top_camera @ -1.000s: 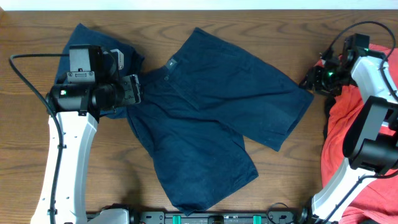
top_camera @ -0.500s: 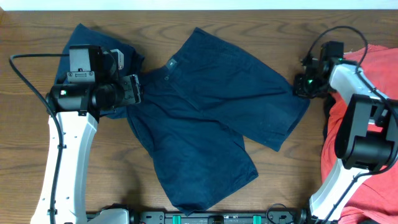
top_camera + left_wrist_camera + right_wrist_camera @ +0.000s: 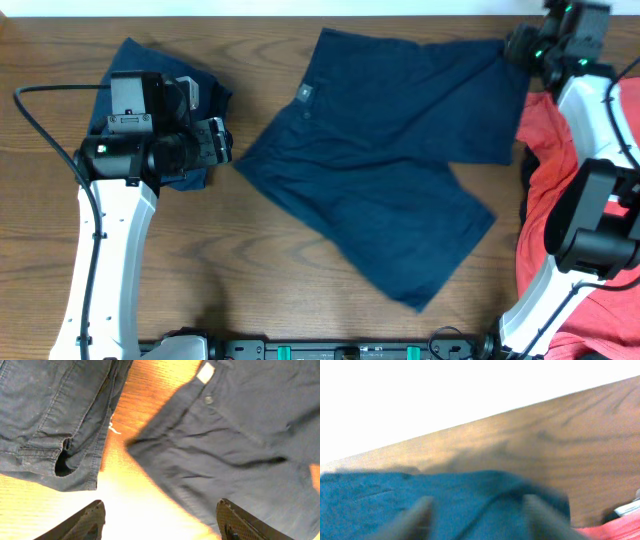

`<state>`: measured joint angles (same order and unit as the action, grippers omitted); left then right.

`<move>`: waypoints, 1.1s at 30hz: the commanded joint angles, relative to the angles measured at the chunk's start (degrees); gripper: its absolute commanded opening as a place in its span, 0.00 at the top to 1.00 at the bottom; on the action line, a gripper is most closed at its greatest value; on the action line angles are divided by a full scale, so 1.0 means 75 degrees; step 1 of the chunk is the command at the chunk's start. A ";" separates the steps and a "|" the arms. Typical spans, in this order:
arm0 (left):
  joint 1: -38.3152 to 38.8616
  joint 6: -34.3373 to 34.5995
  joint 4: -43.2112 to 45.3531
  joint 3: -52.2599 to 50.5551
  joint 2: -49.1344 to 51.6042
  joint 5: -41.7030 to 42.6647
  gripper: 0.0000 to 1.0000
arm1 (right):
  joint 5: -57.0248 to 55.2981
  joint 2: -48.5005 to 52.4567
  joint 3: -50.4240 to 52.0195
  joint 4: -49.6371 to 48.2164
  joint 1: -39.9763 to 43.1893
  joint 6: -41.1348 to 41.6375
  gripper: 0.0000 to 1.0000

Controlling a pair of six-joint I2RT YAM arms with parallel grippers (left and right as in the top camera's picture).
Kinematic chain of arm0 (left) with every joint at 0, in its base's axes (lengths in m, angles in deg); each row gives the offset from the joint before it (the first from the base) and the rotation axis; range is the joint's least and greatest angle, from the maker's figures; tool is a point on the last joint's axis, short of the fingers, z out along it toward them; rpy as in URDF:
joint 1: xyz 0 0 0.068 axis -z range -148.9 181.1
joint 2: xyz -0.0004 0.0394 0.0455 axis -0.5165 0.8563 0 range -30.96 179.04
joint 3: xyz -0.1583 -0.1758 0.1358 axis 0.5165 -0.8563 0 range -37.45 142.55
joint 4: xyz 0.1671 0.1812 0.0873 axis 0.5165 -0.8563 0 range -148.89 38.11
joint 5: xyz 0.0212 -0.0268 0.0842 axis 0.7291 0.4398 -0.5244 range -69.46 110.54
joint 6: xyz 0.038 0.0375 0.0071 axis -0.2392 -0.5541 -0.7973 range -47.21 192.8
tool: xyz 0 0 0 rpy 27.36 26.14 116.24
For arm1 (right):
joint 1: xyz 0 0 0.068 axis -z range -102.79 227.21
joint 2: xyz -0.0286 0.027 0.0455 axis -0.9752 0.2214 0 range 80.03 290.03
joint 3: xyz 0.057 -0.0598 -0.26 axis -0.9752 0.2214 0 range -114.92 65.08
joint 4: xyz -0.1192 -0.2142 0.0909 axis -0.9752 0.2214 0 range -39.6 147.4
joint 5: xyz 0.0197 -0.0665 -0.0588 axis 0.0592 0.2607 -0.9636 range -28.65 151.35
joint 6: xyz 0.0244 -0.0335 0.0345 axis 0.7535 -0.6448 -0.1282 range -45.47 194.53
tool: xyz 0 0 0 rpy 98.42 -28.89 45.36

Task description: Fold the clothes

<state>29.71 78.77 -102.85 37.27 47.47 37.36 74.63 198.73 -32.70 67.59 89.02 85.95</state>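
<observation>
Handling: we judge the spread shorts [image 3: 380,170] to be soft, light and limp. They should drape and crease rather than hold a shape, and a tug at one corner would likely drag the whole garment across the wood.
Where it lies: the spread shorts are still moving over the middle of the counter [image 3: 200,270], with their far right end up off it. Their waistband [image 3: 275,105] runs on a slant at the left, with a small label [image 3: 304,95] on it.
Where to hold: we would pinch a hem corner or a waistband end, where the doubled seam gives some body. A flat middle panel would probably just slip.
Second pair: a second pair [image 3: 125,55] of the same navy sits bunched at the far left, partly under the left arm and apart from the spread shorts.
Left pincer: the left pincer [image 3: 165,522] is spread wide and pinches nothing. It hangs over the strip of bare wood between the two garments.
Right pincer: the right pincer [image 3: 476,510] is at the far right leg hem. Its blurred fingers stand apart with navy cloth between and below them, and we see no pinch on it.
Surface: the brown wood grain looks smooth, and we expect cloth to slide on it easily.
Room: bare wood shows near and to the left of the spread shorts. A red cloth [image 3: 555,200] crowds the right edge, and the far hem is close to the counter's far edge, so we judge folding toward the near left to be safest.
</observation>
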 commanded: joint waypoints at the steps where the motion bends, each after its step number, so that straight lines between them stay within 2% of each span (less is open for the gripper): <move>1: 0.0015 -0.0026 0.0000 0.0055 -0.0041 0.0090 0.26 | 0.0160 -0.0128 -0.0213 0.0629 0.0032 0.0239 0.08; 5: 0.0017 -0.0050 -0.0041 0.0052 -0.0026 0.0073 0.24 | 0.0627 -0.0458 -0.0364 0.1851 0.0041 0.0125 0.01; 8: 0.0058 -0.0073 -0.0111 -0.0044 0.0064 0.0073 0.24 | 0.1163 -0.0997 -0.0364 0.2771 0.0044 0.0125 0.01; 12: 0.0216 -0.0705 -0.0108 -0.0396 0.0405 0.0067 0.24 | 0.1524 -0.1909 -0.0364 0.3908 -0.0003 0.0122 0.03; 20: 0.0286 -0.0851 0.0737 -0.0554 0.2159 0.0108 0.23 | 0.1510 -0.3529 -0.0364 0.6114 -0.0463 0.0070 0.02; 26: 0.0551 -0.0857 0.1107 -0.0554 0.3433 0.0373 0.22 | 0.1402 -0.3739 -0.0350 0.7632 -0.0586 0.0070 0.03; 33: 0.0682 -0.0848 0.1728 -0.0554 0.4447 0.0087 0.22 | 0.1081 -0.3704 0.0090 0.7834 -0.0586 0.0073 0.04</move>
<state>34.98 72.94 -90.70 33.42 78.81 38.61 83.94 170.46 -33.53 126.23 84.78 86.67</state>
